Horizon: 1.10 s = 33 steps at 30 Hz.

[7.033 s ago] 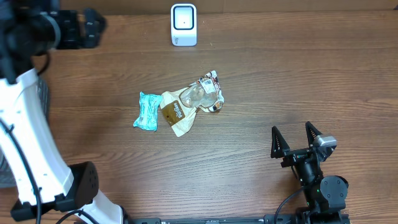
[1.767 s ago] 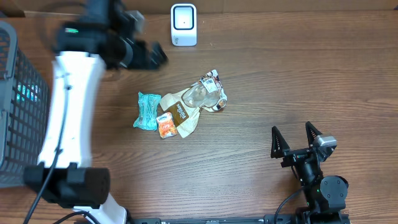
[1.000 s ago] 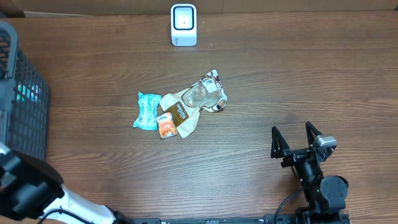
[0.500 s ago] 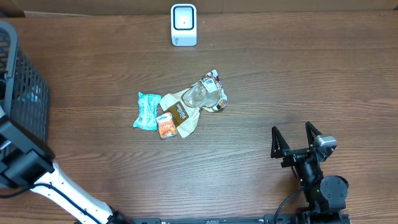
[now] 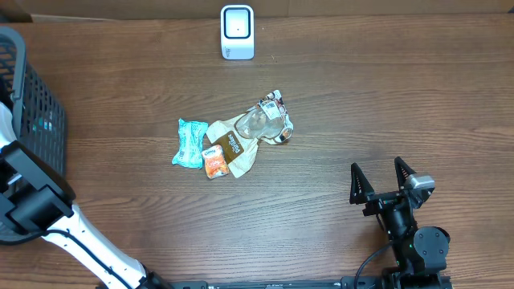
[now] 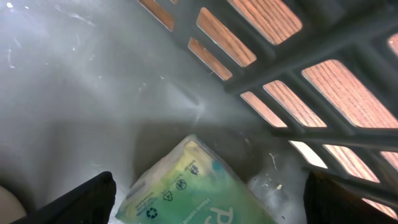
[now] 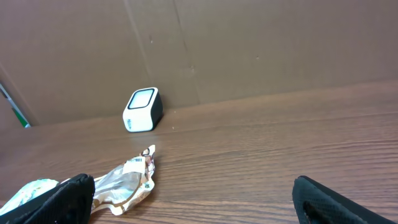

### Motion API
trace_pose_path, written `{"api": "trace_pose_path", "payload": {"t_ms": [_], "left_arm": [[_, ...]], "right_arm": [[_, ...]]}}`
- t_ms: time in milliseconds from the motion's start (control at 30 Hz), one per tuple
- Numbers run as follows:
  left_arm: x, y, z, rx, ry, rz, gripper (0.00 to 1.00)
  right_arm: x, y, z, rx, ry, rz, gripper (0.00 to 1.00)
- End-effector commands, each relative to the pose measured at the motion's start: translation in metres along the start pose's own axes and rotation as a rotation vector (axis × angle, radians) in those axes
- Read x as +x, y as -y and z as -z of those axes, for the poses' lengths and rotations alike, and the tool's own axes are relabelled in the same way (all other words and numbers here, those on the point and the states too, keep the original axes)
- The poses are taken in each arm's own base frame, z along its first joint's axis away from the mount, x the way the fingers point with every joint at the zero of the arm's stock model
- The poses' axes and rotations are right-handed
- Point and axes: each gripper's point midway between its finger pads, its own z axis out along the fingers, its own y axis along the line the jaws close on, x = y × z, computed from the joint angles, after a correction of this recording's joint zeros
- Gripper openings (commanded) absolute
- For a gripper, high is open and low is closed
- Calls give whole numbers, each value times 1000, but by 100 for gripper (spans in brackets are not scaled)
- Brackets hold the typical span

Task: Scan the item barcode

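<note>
In the left wrist view a green-and-yellow packet (image 6: 193, 186) of glossy printed film is seen on the scuffed grey floor of the black lattice basket (image 6: 323, 37). It lies directly between the fingertips of the left gripper (image 6: 211, 202), whose jaws stand wide apart and touch nothing. One corner is turned toward the top of the frame; the long axis cannot be told, the lower part being cut off. The right gripper (image 5: 384, 178), likewise spread and empty, is parked at lower right of the overhead view, well apart from the basket, so the pick is judged to fall to the left arm.
</note>
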Motion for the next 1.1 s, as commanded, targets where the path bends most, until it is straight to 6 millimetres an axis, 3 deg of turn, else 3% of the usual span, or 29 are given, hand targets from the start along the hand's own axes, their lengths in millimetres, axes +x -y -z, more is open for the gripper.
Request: {"api": "trace_pose_path", "payload": {"t_ms": [0, 167, 233, 367, 500, 600, 633, 700, 800, 967, 1033, 1067], "left_arm": [[16, 1, -19, -37, -42, -42, 83], [17, 1, -21, -37, -42, -42, 78], [22, -1, -24, -40, -55, -41, 70], [41, -6, -32, -53, -100, -41, 44], [62, -21, -41, -117, -142, -45, 44], [64, -23, -42, -121, -149, -44, 51], [64, -23, -42, -122, -149, -44, 47], [65, -22, -42, -119, -151, -43, 4], [62, -18, -36, -94, -154, -40, 4], [18, 0, 13, 5, -69, -21, 4], [-13, 5, 56, 34, 16, -14, 4], [-40, 11, 103, 69, 103, -9, 4]], "right_arm": [[2, 1, 0, 4, 2, 1, 100], [2, 1, 0, 4, 2, 1, 100], [2, 1, 0, 4, 2, 1, 100], [2, 1, 0, 4, 2, 1, 100], [2, 1, 0, 4, 2, 1, 100], [2, 1, 0, 4, 2, 1, 100], [2, 1, 0, 4, 2, 1, 100], [2, 1, 0, 4, 2, 1, 100], [2, 1, 0, 4, 2, 1, 100], [2, 1, 0, 4, 2, 1, 100], [2, 1, 0, 4, 2, 1, 100], [2, 1, 0, 4, 2, 1, 100]]}}
